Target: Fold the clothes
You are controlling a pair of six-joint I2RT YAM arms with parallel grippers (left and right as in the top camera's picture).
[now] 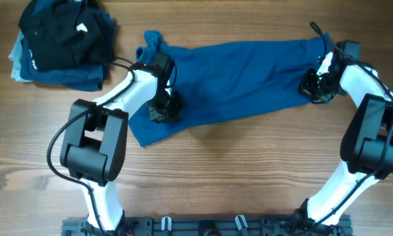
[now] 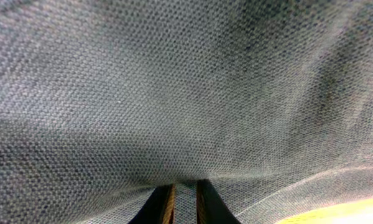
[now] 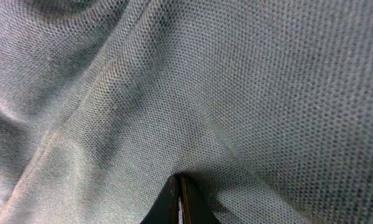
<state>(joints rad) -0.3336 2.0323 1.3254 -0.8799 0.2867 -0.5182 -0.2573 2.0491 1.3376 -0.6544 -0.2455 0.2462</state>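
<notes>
The clothes [image 1: 242, 75] are one mid-blue garment lying stretched across the far half of the table, its left end bunched. My left gripper [image 1: 162, 110] presses down on its near-left part and is almost shut on the cloth. In the left wrist view unpinched fabric [image 2: 186, 93] shows between the slightly parted dark fingertips [image 2: 160, 206]. My right gripper [image 1: 312, 88] is at the garment's right end, shut on its edge. The right wrist view is filled with the weave [image 3: 224, 87], and the fingertips [image 3: 168, 205] are pressed together on it.
A pile of folded dark garments [image 1: 62, 42], black on top of navy, lies at the far left corner. Bare wooden tabletop [image 1: 236, 170] stretches in front of the garment to the near edge. Cables run along both arms.
</notes>
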